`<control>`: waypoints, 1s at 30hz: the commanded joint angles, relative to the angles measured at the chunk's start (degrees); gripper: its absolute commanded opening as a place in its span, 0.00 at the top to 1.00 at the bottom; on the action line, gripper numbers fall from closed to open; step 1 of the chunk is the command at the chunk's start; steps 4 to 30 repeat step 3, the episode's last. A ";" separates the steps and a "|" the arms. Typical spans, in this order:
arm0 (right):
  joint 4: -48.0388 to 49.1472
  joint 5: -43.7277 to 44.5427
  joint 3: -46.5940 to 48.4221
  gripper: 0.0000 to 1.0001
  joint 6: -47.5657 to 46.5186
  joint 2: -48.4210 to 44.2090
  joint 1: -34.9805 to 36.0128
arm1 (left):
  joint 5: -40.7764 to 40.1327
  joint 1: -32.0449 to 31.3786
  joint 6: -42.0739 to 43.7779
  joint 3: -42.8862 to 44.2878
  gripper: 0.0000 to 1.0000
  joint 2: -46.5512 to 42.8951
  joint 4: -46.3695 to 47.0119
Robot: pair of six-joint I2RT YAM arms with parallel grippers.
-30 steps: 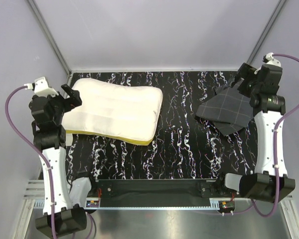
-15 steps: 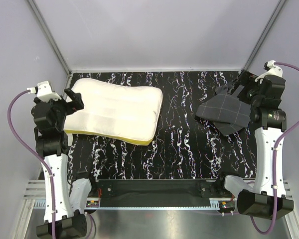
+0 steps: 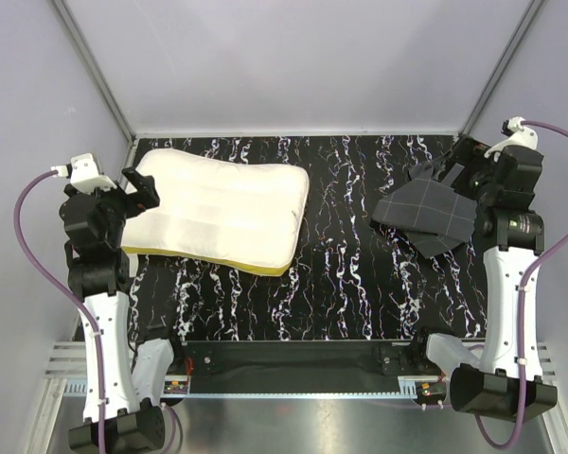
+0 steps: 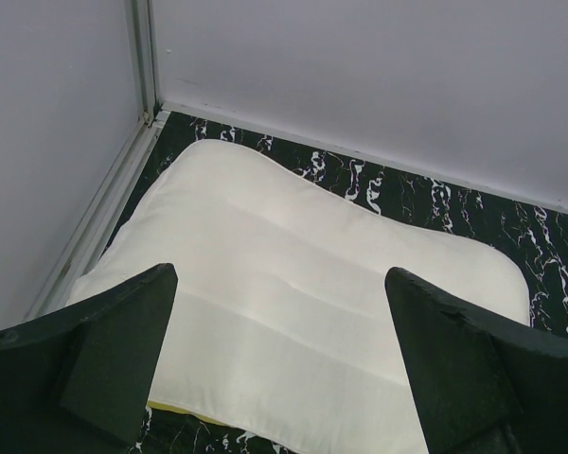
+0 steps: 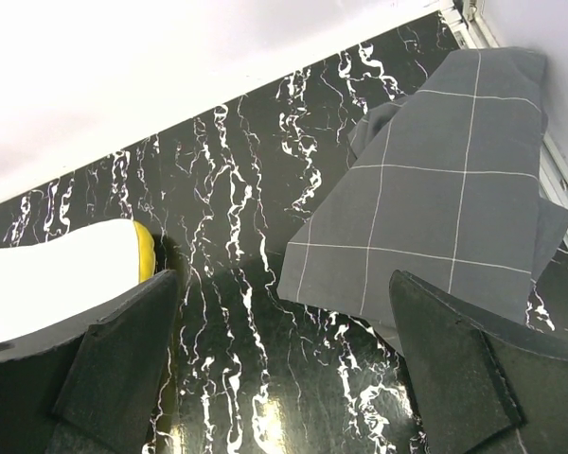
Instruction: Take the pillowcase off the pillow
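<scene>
Change since a second ago: both arms have shifted posture slightly, the right wrist ending a little farther from the far right corner. The pillow and the cover lie where they did.

1. Large rectangular cream-white quilted pillow [image 3: 222,213] with a bright yellow side edge. It lies bare and flat on the far left part of the black white-veined marble tabletop [image 3: 350,274], its left end close to the left wall rail. In the left wrist view the quilted top [image 4: 303,274] fills the middle ground.

2. Dark charcoal-grey fabric pillowcase [image 3: 426,216] with a thin white windowpane grid. It is fully off the pillow, loosely folded and rumpled at the far right of the table, well apart from the pillow. The right wrist view shows it [image 5: 445,189] reaching the right rail.

3. Left gripper [image 3: 138,191]. Its fingers are spread wide with nothing between them, at the pillow's left end. It seems to hover above the fabric, though contact cannot be judged.

4. Right gripper [image 3: 452,168]. Its fingers [image 5: 454,369] are spread wide and hold nothing, beside the pillowcase's far right edge.
</scene>
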 commanded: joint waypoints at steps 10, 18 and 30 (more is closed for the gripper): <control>2.69 -0.88 0.32 0.00 -1.21 -0.99 -0.09 | 0.31 -0.16 0.30 -0.21 0.01 0.46 3.62; 2.69 -0.88 0.32 0.00 -1.21 -0.99 -0.09 | 0.31 -0.16 0.30 -0.21 0.01 0.46 3.62; 2.69 -0.88 0.32 0.00 -1.21 -0.99 -0.09 | 0.31 -0.16 0.30 -0.21 0.01 0.46 3.62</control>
